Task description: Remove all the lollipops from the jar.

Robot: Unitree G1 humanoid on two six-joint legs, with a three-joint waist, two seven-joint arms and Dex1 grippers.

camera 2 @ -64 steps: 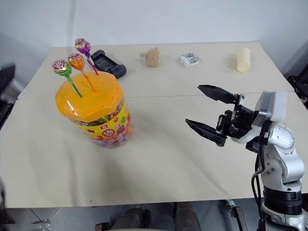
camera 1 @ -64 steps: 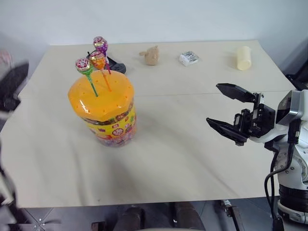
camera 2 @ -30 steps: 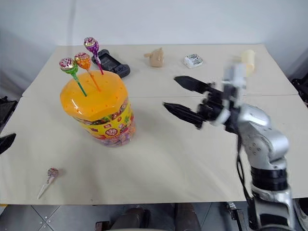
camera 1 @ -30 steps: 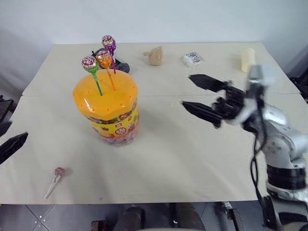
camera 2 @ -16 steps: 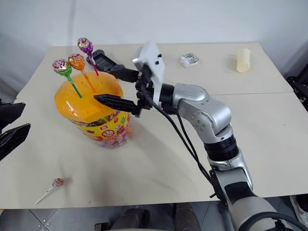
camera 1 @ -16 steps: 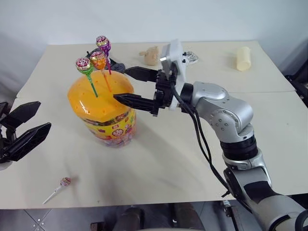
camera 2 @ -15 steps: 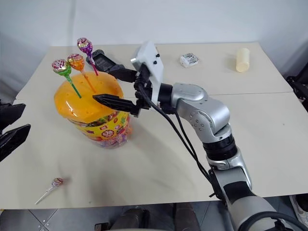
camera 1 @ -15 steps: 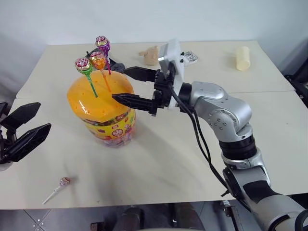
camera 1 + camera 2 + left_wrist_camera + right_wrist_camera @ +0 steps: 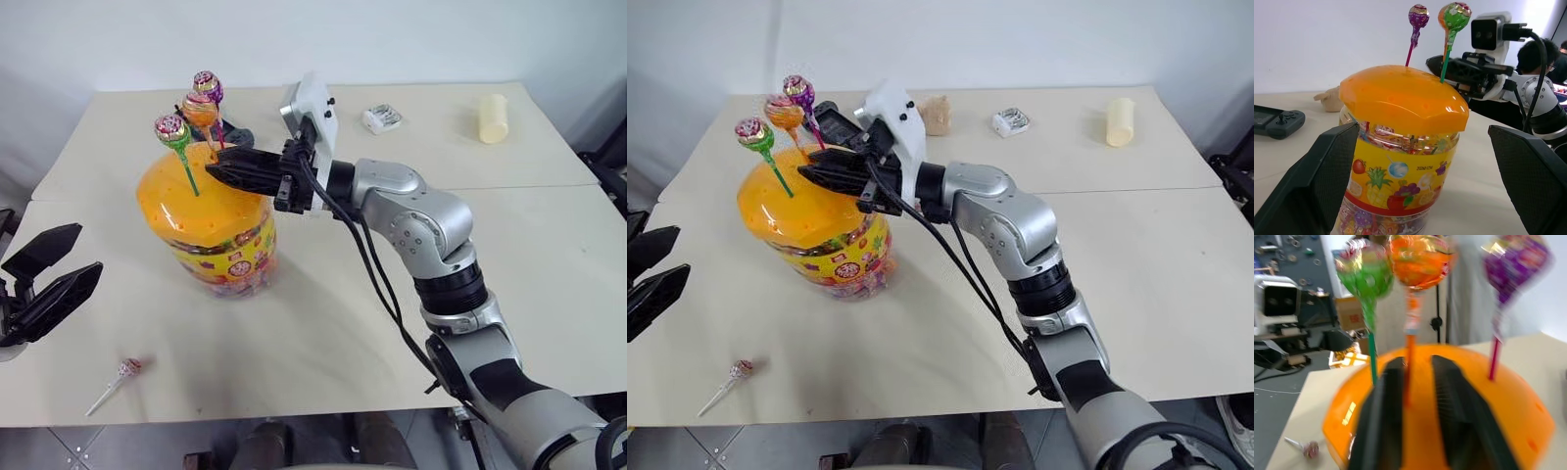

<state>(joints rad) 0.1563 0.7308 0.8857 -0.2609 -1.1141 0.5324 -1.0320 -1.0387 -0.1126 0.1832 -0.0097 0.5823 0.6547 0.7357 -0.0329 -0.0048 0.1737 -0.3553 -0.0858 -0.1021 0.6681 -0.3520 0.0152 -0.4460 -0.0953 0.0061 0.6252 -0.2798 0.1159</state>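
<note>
right end effector closes around orange-stick lollipop above jar, table edge well apart.

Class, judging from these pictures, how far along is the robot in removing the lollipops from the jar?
Done: one lollipop lies on the table. Under way: the right gripper is closing on the orange-stick lollipop, its stick in the jar lid. Left: the green-stick lollipop and magenta-stick lollipop. The left gripper is open.

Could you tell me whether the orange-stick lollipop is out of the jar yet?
Still in: its orange-stick lollipop stands in the domed orange lid, between the right tool fingers.
</note>
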